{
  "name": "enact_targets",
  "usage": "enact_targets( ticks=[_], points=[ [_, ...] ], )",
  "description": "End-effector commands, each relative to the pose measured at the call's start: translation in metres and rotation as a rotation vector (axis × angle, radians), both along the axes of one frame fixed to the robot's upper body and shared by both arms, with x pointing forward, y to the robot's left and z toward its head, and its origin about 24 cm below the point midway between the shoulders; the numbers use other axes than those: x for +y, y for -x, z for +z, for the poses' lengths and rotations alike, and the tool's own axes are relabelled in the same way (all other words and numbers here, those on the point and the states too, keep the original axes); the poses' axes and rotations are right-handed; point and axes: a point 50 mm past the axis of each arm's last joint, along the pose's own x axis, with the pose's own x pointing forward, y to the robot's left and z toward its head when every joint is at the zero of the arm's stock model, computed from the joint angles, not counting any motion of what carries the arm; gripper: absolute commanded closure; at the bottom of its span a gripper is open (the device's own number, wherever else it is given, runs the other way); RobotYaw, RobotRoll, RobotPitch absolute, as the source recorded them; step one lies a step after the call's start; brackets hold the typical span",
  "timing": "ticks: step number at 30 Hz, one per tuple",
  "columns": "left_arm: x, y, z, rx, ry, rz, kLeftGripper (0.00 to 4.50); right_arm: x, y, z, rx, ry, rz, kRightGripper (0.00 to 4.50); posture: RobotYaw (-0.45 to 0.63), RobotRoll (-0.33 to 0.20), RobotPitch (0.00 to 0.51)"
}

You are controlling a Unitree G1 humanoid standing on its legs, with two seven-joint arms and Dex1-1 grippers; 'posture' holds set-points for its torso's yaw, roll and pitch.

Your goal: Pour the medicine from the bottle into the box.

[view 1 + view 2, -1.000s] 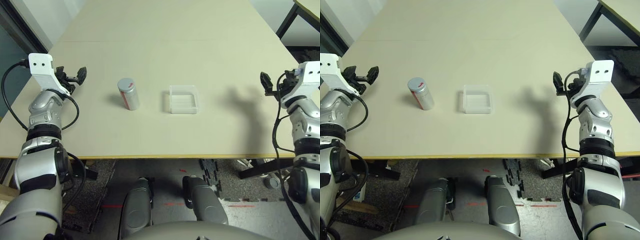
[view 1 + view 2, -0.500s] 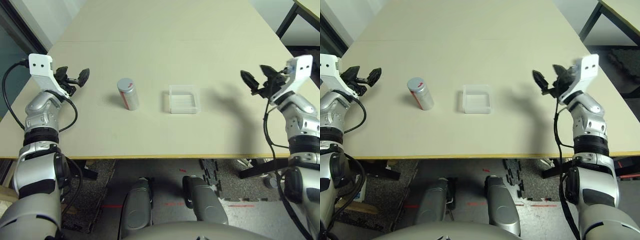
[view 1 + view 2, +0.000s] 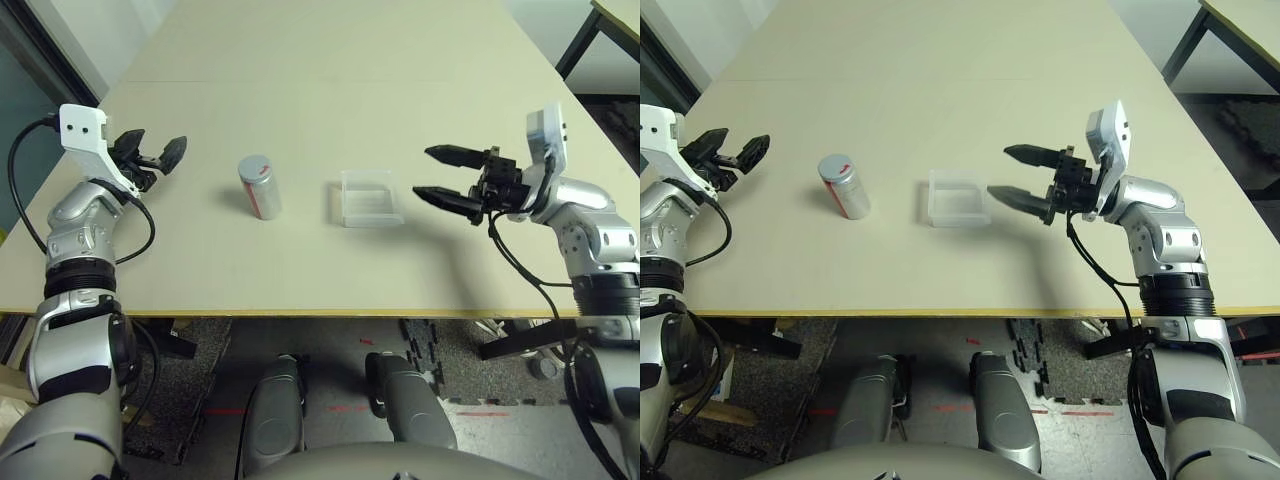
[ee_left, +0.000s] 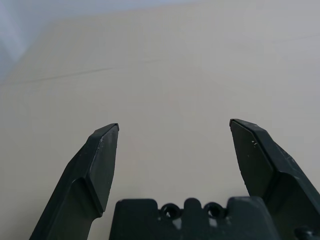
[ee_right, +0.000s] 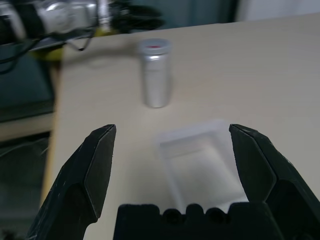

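The bottle [image 3: 259, 187], whitish with a red mark and a grey cap, stands upright left of centre on the table. To its right lies the clear square box [image 3: 367, 197], with nothing visible inside. The medicine is out of view. My right gripper [image 3: 422, 172] hovers open just right of the box and points at it. In the right wrist view the box [image 5: 200, 160] lies between its fingers [image 5: 97, 155], with the bottle [image 5: 155, 72] beyond. My left gripper [image 3: 160, 157] is open near the table's left edge, well left of the bottle, holding nothing.
The beige table [image 3: 300, 90] stretches far back behind the bottle and box. A second table's corner with a dark leg [image 3: 585, 35] shows at the back right. Beyond the front edge are floor mats [image 3: 440, 350].
My right gripper has swung from the table's right edge leftward to just beside the box, still open. The left gripper has shifted slightly right. Bottle and box have not moved.
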Motion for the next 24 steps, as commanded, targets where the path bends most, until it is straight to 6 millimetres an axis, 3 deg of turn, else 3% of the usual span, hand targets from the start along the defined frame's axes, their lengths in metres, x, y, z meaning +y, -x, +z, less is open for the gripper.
enact_targets(
  ticks=[1,8,15,24],
  points=[
    [-0.008,0.008,0.002,-0.055,0.024,-0.054,0.05,0.005,0.001,-0.001,0.01,0.009,0.03,0.0,-0.03,0.0,0.118],
    [-0.022,0.036,-0.005,-0.087,0.069,-0.138,0.05,0.013,-0.006,-0.005,0.013,-0.003,0.035,0.0,0.0,0.0,0.128],
    [-0.043,0.066,-0.025,-0.04,0.111,-0.22,0.05,0.019,-0.011,-0.008,0.029,-0.004,0.046,0.0,0.02,0.0,0.138],
    [-0.069,0.078,-0.049,0.008,0.124,-0.251,0.05,0.021,-0.012,-0.011,0.037,0.007,0.056,0.0,0.02,0.0,0.146]
  ],
)
